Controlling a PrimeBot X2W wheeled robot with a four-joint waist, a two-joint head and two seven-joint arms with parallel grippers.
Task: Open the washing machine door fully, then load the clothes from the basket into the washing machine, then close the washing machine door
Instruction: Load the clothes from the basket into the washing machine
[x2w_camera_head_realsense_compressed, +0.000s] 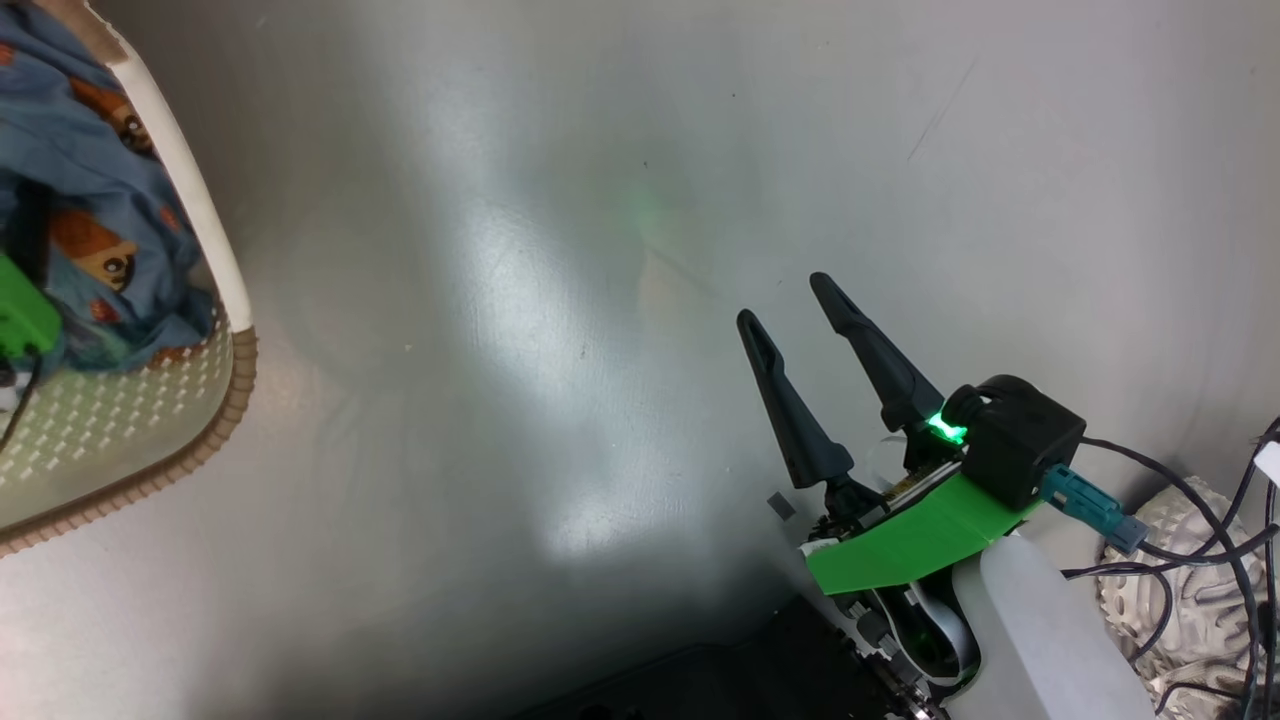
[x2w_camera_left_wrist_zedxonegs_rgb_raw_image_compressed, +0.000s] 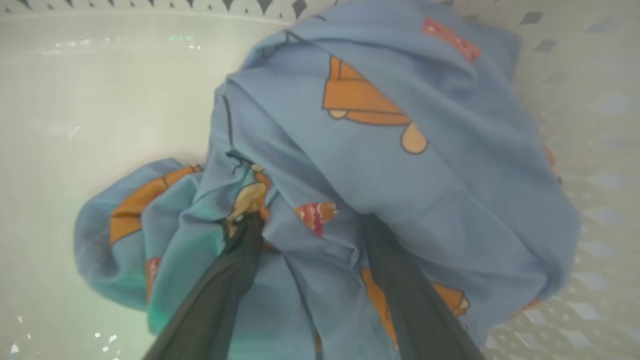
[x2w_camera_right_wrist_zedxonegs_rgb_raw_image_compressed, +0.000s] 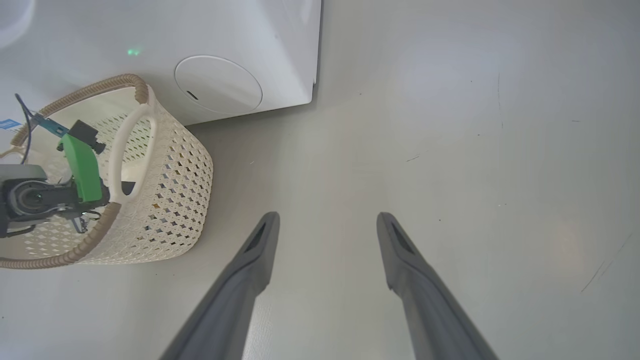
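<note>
Dark fingers of the left gripper (x2w_camera_left_wrist_zedxonegs_rgb_raw_image_compressed: 310, 222) stood spread wide, their tips sunk in the folds of the clothes (x2w_camera_left_wrist_zedxonegs_rgb_raw_image_compressed: 400, 150) with nothing pinched. That blue fabric lay in the basket (x2w_camera_head_realsense_compressed: 150, 420) at the far left, close beside the washing machine (x2w_camera_right_wrist_zedxonegs_rgb_raw_image_compressed: 280, 50). Bare grey floor (x2w_camera_head_realsense_compressed: 550, 300) followed, then the right gripper (x2w_camera_head_realsense_compressed: 786, 300), jaws parted and empty, above it.

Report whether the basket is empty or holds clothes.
Not empty. Bunched blue printed clothes lie inside the basket, and the open left gripper pokes into them.
</note>
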